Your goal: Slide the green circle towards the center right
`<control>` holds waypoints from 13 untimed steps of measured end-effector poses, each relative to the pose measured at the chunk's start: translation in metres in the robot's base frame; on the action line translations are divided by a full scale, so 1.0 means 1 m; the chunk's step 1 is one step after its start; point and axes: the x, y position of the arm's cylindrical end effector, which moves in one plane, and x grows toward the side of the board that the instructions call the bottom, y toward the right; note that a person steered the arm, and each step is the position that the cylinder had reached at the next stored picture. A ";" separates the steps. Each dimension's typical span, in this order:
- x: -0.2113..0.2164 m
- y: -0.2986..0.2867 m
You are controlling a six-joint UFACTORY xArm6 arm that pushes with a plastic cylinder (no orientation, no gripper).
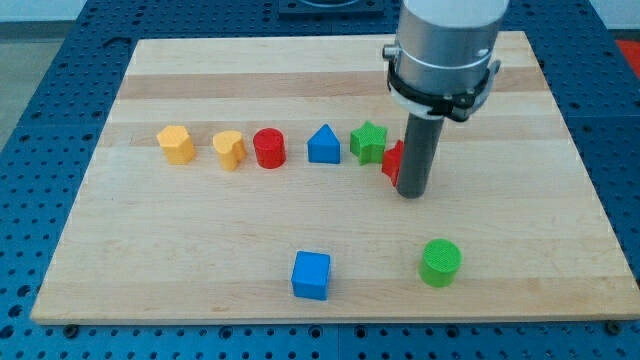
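Green circle (440, 262) sits near the view's bottom, right of centre on the worktop (150, 280), upright and apart from everything else. No fingers on this rig, so nothing opens, closes or holds; the arm just ends in a dark rod. My tip (411, 194) is down at the worktop, above the green circle in the view and well apart from it, no contact. The tip stands right against a red block (392, 160), which the rod mostly hides, so shape unclear, maybe touching.

Outward along the row to the view's left: green star (368, 142), blue triangular block (323, 145), red cylinder (269, 148), yellow heart-like block (229, 150), yellow hexagon-ish block (176, 144). Blue cube (311, 274) lies near the bottom, left of the green circle.

Progress: looks not started. The circle is still low on the board; it needs pushing up and rightward to reach the centre right. The tip would first have to get below-left of it.
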 end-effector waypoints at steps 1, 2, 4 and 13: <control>-0.020 0.000; -0.022 0.000; 0.002 0.082; 0.109 -0.028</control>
